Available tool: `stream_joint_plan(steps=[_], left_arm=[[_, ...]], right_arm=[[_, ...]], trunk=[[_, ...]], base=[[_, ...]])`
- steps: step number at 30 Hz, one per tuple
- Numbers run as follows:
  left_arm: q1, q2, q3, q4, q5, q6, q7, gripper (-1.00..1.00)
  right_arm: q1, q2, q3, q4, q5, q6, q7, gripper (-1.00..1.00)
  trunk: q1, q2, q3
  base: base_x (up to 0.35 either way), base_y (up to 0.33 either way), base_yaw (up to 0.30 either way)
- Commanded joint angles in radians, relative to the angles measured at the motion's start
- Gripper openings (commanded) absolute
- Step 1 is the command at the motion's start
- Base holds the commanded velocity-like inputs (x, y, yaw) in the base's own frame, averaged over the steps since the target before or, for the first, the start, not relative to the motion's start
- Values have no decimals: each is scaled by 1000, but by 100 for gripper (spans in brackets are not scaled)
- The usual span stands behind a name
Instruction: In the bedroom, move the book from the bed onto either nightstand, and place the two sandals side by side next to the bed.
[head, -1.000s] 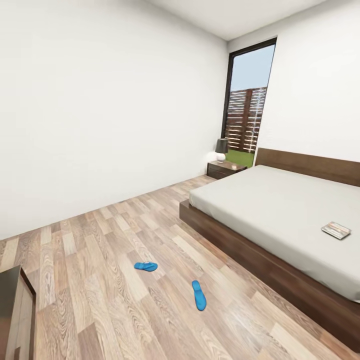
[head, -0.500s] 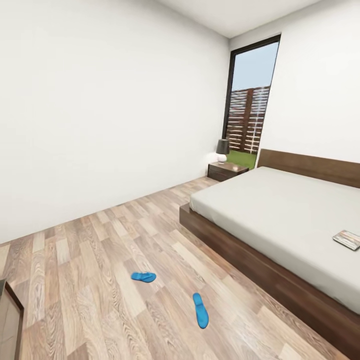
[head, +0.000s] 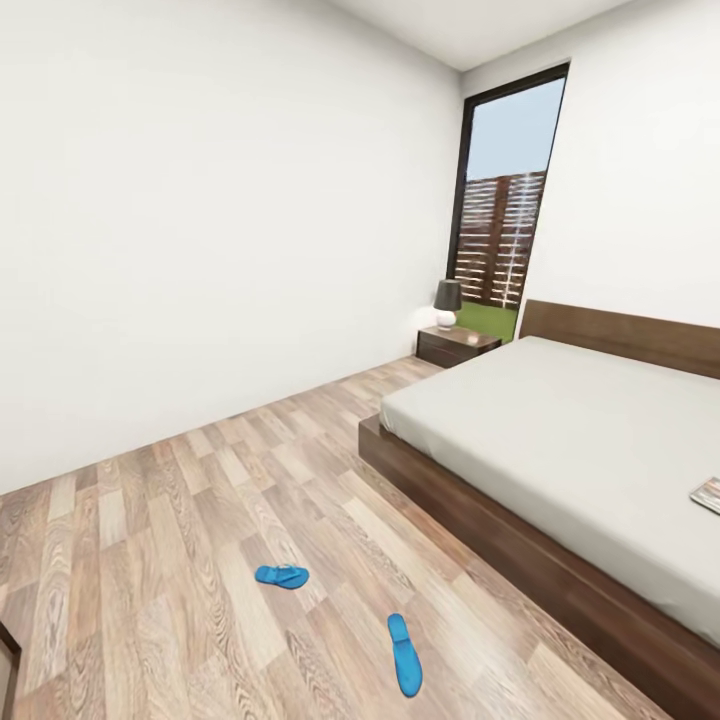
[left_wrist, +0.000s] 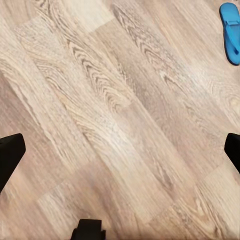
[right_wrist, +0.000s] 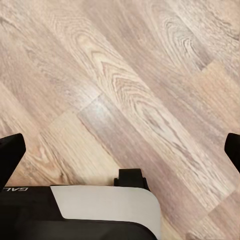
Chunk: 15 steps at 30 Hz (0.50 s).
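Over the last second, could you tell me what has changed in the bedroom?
Only the camera shifted: the whole head view slid, carrying the book to the frame's right edge. The sandals lie apart on the floor as before, the book still on the bed. Nothing was grasped.

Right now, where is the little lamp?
In the head view, the small dark-shaded lamp stands on the dark wooden nightstand, far back beside the bed's brown headboard, below the tall window.

Two blue sandals (head: 281, 576) (head: 404, 654) apart on floor, book (head: 708, 493) on pale bed (head: 560, 440), nightstand (head: 457, 345) beyond
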Motion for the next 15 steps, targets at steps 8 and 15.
stream_joint_plan(steps=[8,15], left_arm=[[0,0,0,0,9,-3,0,100],[0,0,0,0,9,-3,0,100]], right_arm=[[0,0,-2,-1,0,-2,0,100],[0,0,-2,-1,0,-2,0,100]], trunk=[[0,0,-1],[0,0,-1]], base=[[28,0,11],[2,0,155]])
